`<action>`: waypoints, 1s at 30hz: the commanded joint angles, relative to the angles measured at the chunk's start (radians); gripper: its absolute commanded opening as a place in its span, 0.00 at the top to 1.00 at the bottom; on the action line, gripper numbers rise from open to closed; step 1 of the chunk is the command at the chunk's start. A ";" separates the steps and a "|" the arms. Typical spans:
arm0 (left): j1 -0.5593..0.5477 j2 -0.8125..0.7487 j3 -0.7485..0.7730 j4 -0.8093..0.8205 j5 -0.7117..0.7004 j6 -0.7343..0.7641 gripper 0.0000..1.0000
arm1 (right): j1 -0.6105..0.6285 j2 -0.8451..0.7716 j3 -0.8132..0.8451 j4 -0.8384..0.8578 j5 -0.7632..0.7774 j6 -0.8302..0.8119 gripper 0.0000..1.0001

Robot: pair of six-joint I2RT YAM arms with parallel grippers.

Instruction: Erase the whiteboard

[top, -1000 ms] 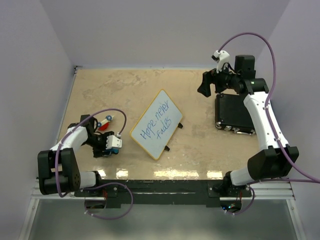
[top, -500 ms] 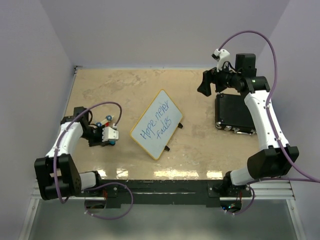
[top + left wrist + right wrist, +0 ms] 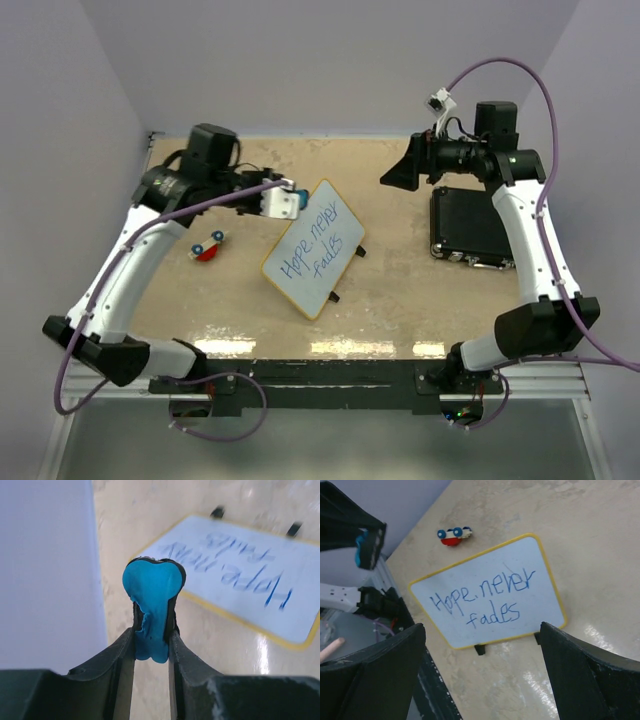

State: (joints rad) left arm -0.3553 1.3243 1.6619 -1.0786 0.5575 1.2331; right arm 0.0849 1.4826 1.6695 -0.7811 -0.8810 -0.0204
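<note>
While the left gripper (image 3: 287,201) hangs over the far left part of the table (image 3: 400,300), its two fingers are clenched on a blue pad (image 3: 152,605). In the left wrist view the pad is soft and crumpled, squeezed between the dark fingers and bulging out past their tips. It is held above bare tabletop just left of the whiteboard (image 3: 313,249) and does not touch it.

The whiteboard lies flat near the middle of the table, turned on a diagonal, with one corner pointing far and right and the opposite corner pointing near and left. Its thin yellow frame runs all the way round, and two small black tabs (image 3: 360,250) stick out from its right, near edge. Blue handwriting reading "Hope never fades" covers its face in two lines, unwiped.

A small red toy with blue wheels (image 3: 208,246) sits on the table left of the board, well apart from it and nearer than the left gripper.

On the far right, the right gripper (image 3: 398,173) is held in the air, pointing left toward the board. Its jaws are spread wide and grasp nothing; the right wrist view looks between them down onto the whole board. A black case (image 3: 468,226) lies flat on the table at the right, under the right arm and well apart from the board.
</note>
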 commanded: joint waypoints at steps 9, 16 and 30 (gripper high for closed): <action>-0.487 0.246 0.130 0.264 -0.263 -0.319 0.79 | 0.026 -0.151 -0.200 0.046 -0.253 0.189 0.02; -0.520 0.286 0.154 0.301 -0.266 -0.343 0.80 | 0.041 -0.183 -0.306 0.091 -0.222 0.246 0.03; -0.530 0.259 0.108 0.327 -0.289 -0.383 0.78 | 0.107 -0.154 -0.369 0.253 -0.282 0.382 0.54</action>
State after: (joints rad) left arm -0.8803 1.6176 1.7706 -0.7979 0.2771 0.8928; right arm 0.1738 1.3369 1.3190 -0.6216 -1.1069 0.2966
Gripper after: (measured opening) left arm 0.319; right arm 0.534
